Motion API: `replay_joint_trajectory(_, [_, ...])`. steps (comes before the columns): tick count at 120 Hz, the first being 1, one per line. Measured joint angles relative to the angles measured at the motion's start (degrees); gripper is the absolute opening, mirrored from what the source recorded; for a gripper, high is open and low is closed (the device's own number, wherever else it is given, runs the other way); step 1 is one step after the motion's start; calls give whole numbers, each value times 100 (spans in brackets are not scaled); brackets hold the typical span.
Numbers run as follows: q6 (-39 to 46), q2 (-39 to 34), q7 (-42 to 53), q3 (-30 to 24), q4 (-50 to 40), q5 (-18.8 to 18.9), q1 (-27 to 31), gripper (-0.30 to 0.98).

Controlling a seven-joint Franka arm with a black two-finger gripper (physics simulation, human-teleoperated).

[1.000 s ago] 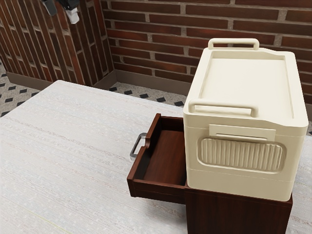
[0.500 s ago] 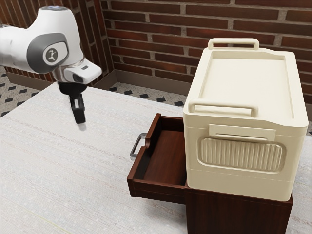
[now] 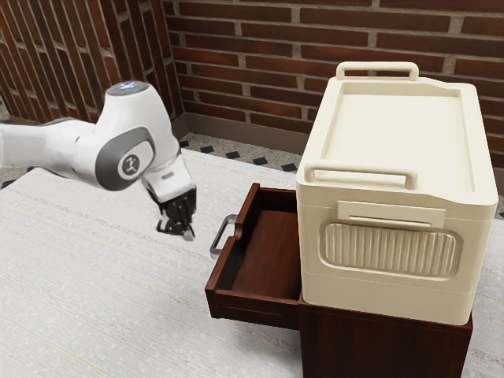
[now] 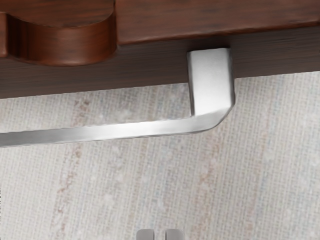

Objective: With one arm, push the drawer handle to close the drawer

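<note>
The black gripper (image 3: 189,235) hangs above the table, to the exterior view's left of the drawer handle (image 3: 216,250), apart from it. Low in the wrist view, the gripper (image 4: 160,234) shows its two fingertips close together, nothing held between them. The dark brown wooden drawer (image 3: 268,253) stands pulled out of its cabinet (image 3: 382,342). Its metal handle (image 4: 125,130) is a grey bar, joined by a bent end to the drawer front (image 4: 270,50), which has a rounded notch.
A large cream box (image 3: 390,287) with bar handles sits on the cabinet. The pale table (image 3: 87,276) extends around the drawer and beneath my arm. Brick walls (image 3: 244,79) rise behind.
My arm has come into the exterior view and moved downward and toward its right, bringing the gripper near the handle. The drawer has not moved.
</note>
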Motion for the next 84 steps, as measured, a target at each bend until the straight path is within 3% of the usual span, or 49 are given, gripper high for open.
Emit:
replay_joint_trajectory(24, [422, 168, 699, -231, -39, -90, -48, -9])
replay_joint_trajectory(59, [687, 353, 1364, -402, -6, -679, -60, -10])
replay_joint_trajectory(84, [830, 544, 1619, -717, 97, -841, -93, -10])
